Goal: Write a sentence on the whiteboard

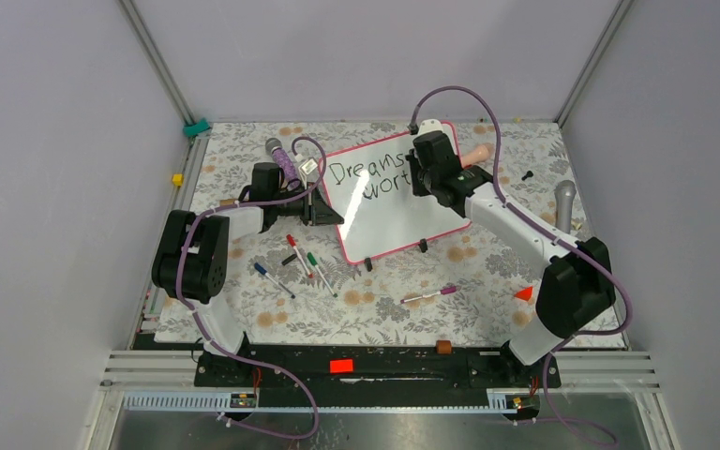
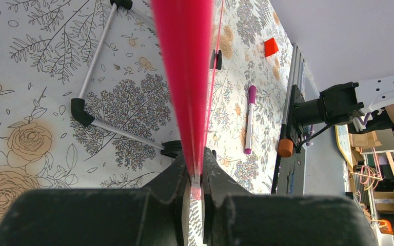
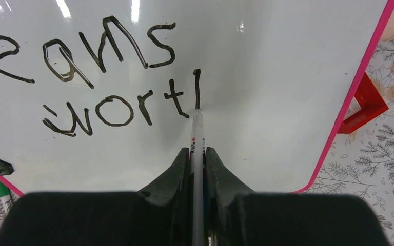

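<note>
The whiteboard (image 1: 403, 220), glossy white with a pink frame, lies tilted at the middle of the table. It reads "Dreams" and "wort" in black (image 1: 367, 175). In the right wrist view the board (image 3: 267, 66) shows "eams", "wort" and one fresh vertical stroke (image 3: 197, 87). My right gripper (image 3: 198, 154) is shut on a white marker (image 3: 198, 130), whose tip touches the board at the foot of that stroke. It is over the board's right upper part (image 1: 427, 178). My left gripper (image 2: 197, 171) is shut on the board's pink frame edge (image 2: 184, 61), at its left side (image 1: 323, 211).
Red, green and blue markers (image 1: 302, 255) lie loose left of the board, and a purple one (image 1: 428, 296) in front (image 2: 250, 118). A purple microphone (image 1: 283, 157) lies at the back left, a grey one (image 1: 564, 202) at right. A red block (image 3: 364, 105) sits beyond the board's corner.
</note>
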